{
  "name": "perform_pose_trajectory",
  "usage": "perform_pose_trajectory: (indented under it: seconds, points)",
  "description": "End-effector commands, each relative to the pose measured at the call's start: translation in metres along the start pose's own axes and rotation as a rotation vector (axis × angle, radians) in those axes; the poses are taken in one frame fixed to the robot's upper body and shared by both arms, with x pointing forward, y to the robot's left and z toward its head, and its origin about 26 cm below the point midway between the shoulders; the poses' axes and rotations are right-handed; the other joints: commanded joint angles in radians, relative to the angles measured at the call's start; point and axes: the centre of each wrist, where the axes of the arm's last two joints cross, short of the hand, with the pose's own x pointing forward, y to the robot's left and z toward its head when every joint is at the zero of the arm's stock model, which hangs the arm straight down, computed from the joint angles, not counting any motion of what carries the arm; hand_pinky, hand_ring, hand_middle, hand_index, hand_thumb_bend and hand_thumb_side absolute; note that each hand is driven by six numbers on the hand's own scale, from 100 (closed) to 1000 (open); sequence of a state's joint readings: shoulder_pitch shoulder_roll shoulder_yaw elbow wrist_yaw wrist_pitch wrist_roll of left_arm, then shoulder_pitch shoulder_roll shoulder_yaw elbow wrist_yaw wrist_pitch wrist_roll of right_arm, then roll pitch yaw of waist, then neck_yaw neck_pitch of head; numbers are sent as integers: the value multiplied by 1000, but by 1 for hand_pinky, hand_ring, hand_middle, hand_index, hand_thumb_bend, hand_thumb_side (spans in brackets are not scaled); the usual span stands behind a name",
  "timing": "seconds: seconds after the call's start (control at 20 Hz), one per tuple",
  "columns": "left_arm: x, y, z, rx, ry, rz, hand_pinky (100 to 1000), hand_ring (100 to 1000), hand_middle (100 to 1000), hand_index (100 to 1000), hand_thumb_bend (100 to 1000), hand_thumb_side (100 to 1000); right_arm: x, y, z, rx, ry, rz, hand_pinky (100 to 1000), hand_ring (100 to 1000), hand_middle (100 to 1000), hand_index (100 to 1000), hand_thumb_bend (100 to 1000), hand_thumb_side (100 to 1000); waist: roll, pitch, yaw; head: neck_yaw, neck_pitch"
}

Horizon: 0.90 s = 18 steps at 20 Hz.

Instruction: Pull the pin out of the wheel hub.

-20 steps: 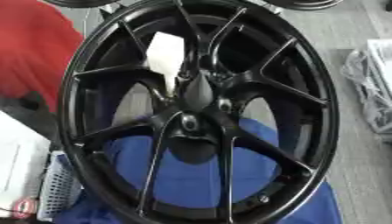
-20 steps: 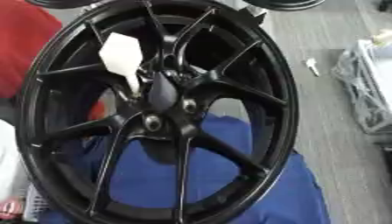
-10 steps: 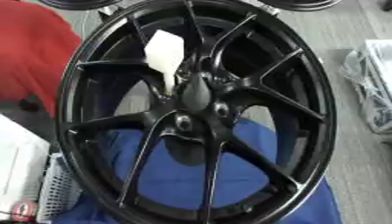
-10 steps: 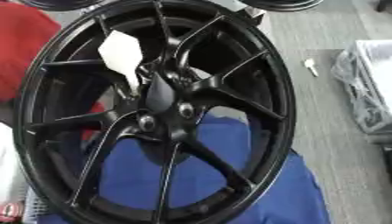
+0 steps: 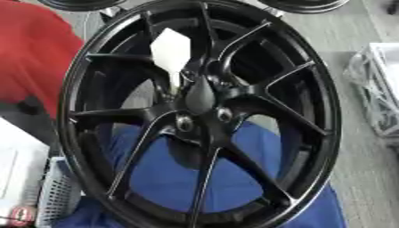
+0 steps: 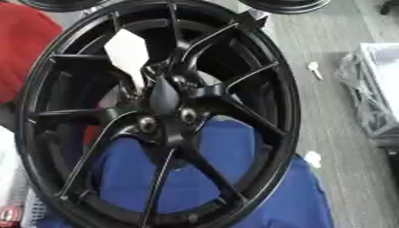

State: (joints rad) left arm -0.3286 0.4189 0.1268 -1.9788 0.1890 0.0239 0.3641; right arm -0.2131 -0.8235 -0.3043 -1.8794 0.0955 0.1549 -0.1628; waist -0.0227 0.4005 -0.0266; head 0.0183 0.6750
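on the blue cloth (image 5: 175, 178), one black wheel (image 5: 199, 111); no hand visible, state unknowable.

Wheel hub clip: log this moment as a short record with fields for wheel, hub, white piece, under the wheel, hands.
wheel: black spoked wheel, fills most of both views
hub: dark centre with two pale round spots just below it
white piece: white flat piece narrowing down toward the hub; whether it is the pin cannot be told
under the wheel: blue cloth, seen between the lower spokes
hands: neither robot hand in view
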Motion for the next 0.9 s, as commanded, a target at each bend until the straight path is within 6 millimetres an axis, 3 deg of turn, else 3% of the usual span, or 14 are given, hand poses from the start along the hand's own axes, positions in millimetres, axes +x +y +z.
perform_pose_trajectory:
  seconds: [0.05, 0.35, 0.9]
  points:
    - [9, -2, -4, -14, -36, 10, 762, 709, 603, 725, 423, 562, 39, -2, -8, -17, -118, -137, 818, 683, 565, 723, 100, 776, -4, -26, 4, -7, -12]
    - [10, -5, -5, -26, -39, 21, 762, 710, 603, 725, 424, 562, 75, 10, -22, 72, -287, -324, 822, 665, 542, 708, 100, 683, -10, -26, 19, -16, -12]
    - [12, -9, -8, -48, -50, 38, 761, 710, 603, 725, 427, 559, 107, 32, -32, 222, -393, -487, 813, 656, 534, 705, 100, 724, -10, -25, 37, -25, -13]
